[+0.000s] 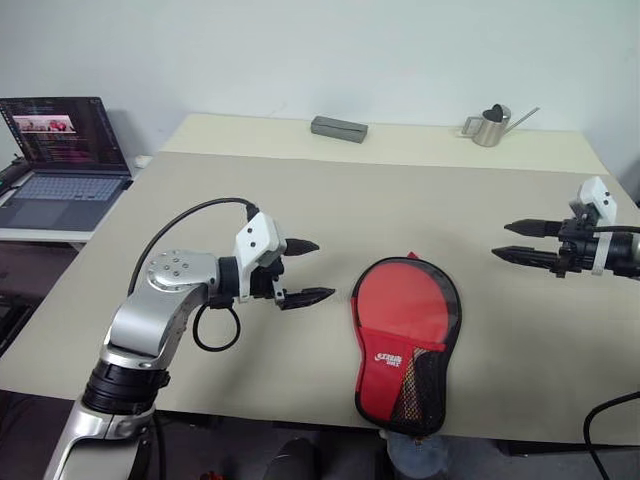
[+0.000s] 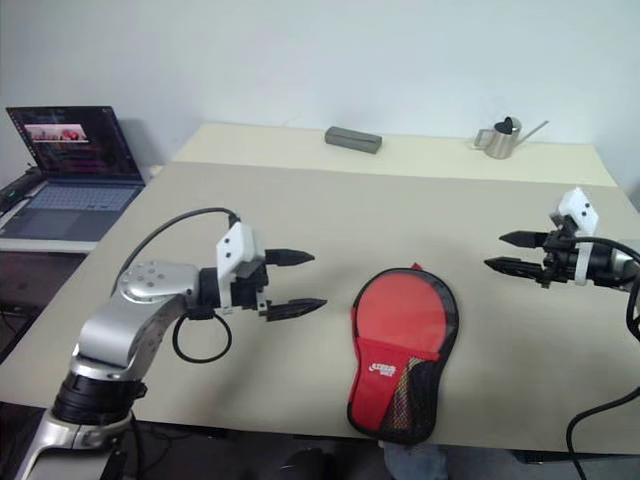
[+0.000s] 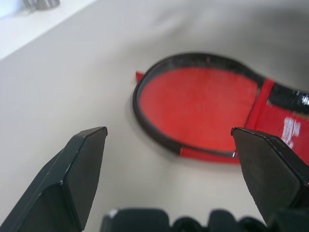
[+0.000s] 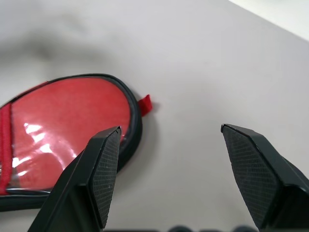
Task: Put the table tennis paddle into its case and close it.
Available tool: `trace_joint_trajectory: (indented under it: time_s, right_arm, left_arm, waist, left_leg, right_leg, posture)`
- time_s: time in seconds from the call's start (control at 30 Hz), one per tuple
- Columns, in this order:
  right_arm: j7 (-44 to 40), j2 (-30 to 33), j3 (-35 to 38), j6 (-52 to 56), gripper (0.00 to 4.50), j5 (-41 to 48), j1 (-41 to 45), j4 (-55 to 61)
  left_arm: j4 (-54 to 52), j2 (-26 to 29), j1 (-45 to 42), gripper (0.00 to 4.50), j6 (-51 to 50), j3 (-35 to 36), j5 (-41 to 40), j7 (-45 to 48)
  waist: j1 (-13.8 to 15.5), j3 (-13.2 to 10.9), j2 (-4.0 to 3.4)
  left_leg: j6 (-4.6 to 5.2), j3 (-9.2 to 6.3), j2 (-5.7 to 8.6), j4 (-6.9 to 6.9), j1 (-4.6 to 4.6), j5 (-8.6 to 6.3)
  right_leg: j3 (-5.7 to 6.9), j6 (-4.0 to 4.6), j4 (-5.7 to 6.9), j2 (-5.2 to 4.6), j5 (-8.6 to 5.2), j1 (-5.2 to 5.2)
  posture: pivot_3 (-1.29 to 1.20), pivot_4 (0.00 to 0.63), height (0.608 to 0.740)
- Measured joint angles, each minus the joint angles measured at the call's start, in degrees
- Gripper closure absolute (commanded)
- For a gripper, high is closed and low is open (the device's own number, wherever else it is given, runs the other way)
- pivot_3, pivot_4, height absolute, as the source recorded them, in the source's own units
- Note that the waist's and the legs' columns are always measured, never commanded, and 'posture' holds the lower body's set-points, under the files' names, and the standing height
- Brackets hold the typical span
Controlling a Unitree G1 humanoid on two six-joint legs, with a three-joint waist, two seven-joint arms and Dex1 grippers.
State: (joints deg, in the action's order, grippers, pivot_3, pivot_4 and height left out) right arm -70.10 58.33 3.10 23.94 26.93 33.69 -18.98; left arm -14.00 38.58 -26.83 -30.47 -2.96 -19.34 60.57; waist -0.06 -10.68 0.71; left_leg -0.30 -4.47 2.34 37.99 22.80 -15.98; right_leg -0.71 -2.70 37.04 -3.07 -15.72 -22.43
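The case (image 1: 432, 385) lies flat on the table near its front edge, clear side up, its black rim around a round red face. That red face (image 1: 403, 304) is the table tennis paddle seen through the plastic. Its handle is hidden under the red mesh pocket (image 1: 388, 372). My left gripper (image 1: 322, 269) hovers open just left of the case, pointing toward it and holding nothing. My right gripper (image 1: 502, 241) hangs open to the right of the case, also pointing at it and holding nothing. The case's rounded end (image 3: 159, 140) lies beyond the left fingers, and the same end (image 4: 134, 121) beyond the right ones.
The beige table (image 1: 300, 190) stretches wide around the case. A grey block (image 1: 338, 128) and a small metal watering can (image 1: 487, 125) stand at the far edge. An open laptop (image 1: 65, 150) sits on a side desk at the left.
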Motion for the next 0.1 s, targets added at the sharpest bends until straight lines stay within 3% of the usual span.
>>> trace_joint_trajectory:
  time_s: [0.1]
  right_arm:
    - [-0.24, 0.00, 0.25, 0.40, 0.89, -0.63, -0.55, 0.82]
  left_arm:
    - [0.13, -0.01, 0.13, 0.00, 0.50, -0.03, 0.12, -1.06]
  waist:
    - [0.03, 0.00, 0.00]
  left_leg:
    - [0.00, 0.04, 0.01, 0.02, 0.02, 0.00]
  right_leg:
    - [-0.04, 0.00, -0.02, -0.02, 0.00, -0.01]
  posture:
    - [0.00, 0.150, 0.740]
